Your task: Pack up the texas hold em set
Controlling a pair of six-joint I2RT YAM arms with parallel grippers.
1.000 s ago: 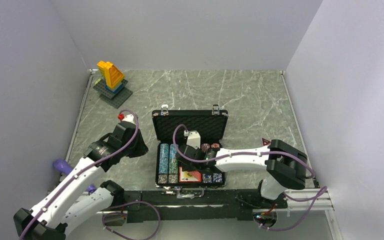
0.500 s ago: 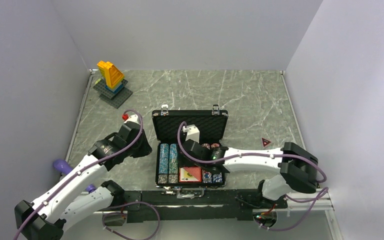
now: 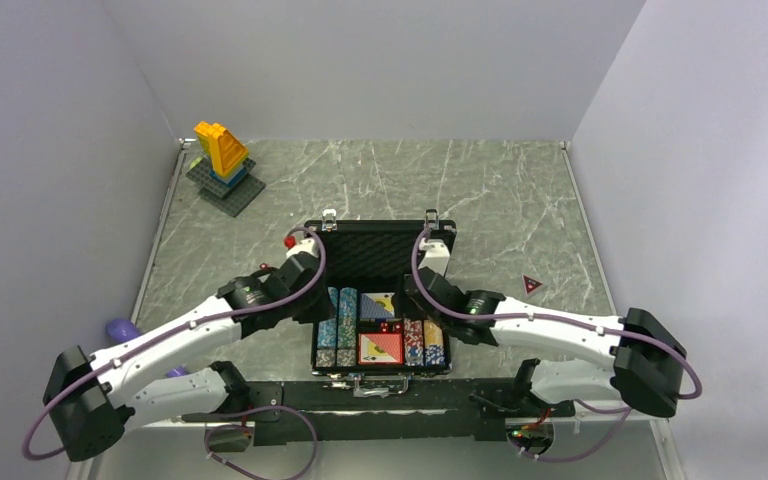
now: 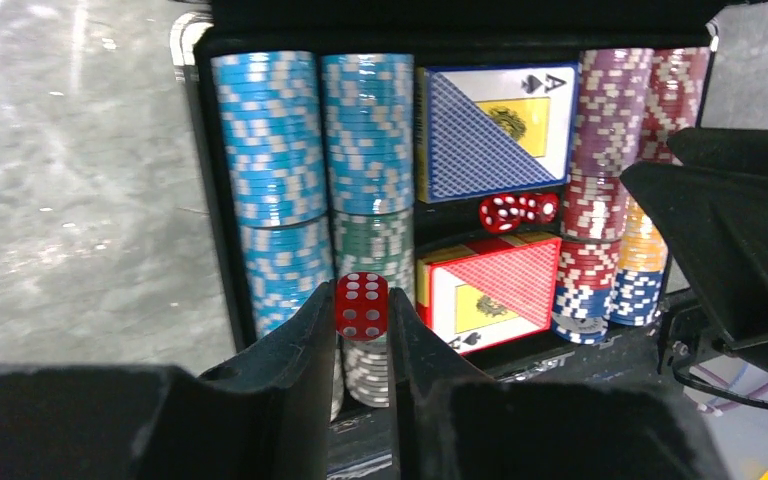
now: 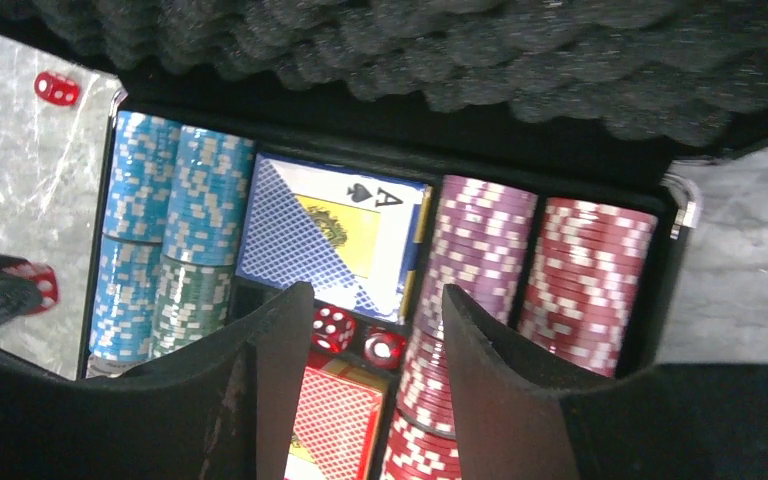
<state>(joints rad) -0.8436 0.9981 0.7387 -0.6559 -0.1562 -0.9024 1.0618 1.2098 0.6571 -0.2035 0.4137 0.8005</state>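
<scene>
The black case of the texas hold em set lies open mid-table with its foam lid upright. It holds rows of striped chips, a blue deck, a red deck and two red dice between the decks. My left gripper is shut on a red die above the case's near left chips. My right gripper hangs open and empty over the dice slot. In the top view the left gripper and right gripper flank the case.
Another red die lies on the table left of the case. A yellow-blue brick tower stands far left. A small dark red triangle lies right of the case. A purple object sits by the left wall.
The left arm swung right to the case's left side with the die. The right arm drew back from over the trays, uncovering the blue deck and dice, with its jaws wider.
</scene>
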